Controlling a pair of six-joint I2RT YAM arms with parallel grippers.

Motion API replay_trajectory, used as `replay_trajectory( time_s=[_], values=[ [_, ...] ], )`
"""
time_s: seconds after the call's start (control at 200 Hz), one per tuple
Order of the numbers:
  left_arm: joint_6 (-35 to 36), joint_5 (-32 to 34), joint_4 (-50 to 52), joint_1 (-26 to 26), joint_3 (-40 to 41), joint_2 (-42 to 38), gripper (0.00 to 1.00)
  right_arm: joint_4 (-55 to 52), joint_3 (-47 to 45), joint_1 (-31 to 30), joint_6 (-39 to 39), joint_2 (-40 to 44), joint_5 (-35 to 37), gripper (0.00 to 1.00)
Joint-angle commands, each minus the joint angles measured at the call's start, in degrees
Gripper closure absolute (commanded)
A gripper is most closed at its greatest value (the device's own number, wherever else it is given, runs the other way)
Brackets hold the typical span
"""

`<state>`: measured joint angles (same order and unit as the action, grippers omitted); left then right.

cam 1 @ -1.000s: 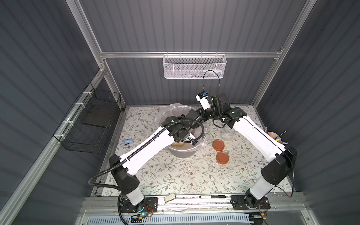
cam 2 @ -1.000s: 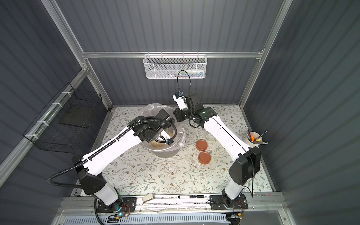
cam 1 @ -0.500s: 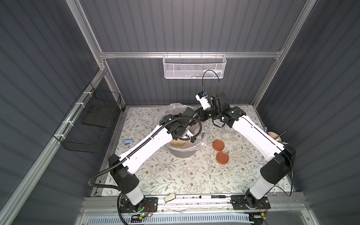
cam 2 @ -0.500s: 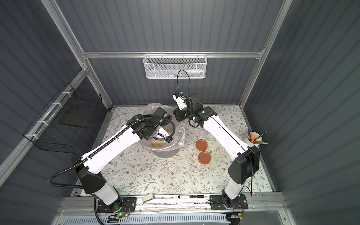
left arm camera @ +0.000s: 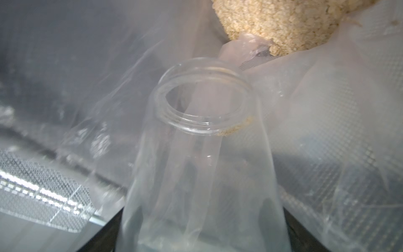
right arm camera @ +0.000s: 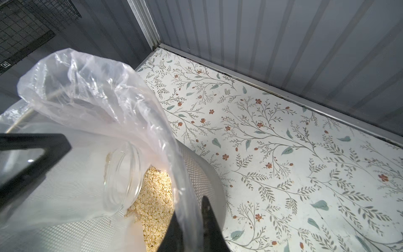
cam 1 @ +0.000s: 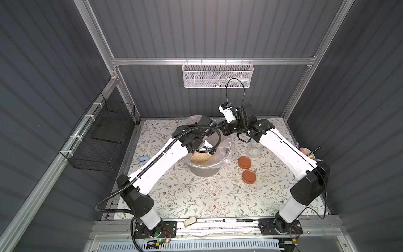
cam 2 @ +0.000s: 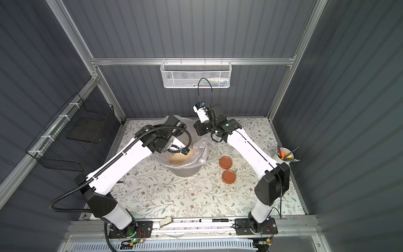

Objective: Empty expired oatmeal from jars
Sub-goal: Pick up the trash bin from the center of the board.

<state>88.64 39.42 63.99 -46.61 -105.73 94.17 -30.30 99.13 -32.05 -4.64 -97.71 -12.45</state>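
We clamp the jar point(left arm camera: 202, 152) in our left fingers point(left arm camera: 109, 237), the liner point(right arm camera: 98, 98) in our right fingers point(right arm camera: 207, 224); slick glass could slip beyond them into the oatmeal point(left arm camera: 283, 24).

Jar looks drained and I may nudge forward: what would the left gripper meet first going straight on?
The left gripper holds the glass jar mouth-first, so the jar leads. Just past its mouth lies a fold of clear plastic liner, then the oatmeal; depth is unclear.
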Motion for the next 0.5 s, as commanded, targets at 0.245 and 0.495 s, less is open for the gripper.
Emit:
replay_trajectory(
  time_s=[0.245,0.495],
  values=[
    [-8.19,-16.81,-8.43,0.13,1.32,-4.71,1.00,2.63,3.50,-0.21,-0.34,-0.82,-0.46,1.00],
    [-12.47,-19.26,-13.66,4.73,5.05,-8.24,1.00,-1.56,9.16,-0.16,-2.64,-5.41,0.14,0.98]
  ],
)
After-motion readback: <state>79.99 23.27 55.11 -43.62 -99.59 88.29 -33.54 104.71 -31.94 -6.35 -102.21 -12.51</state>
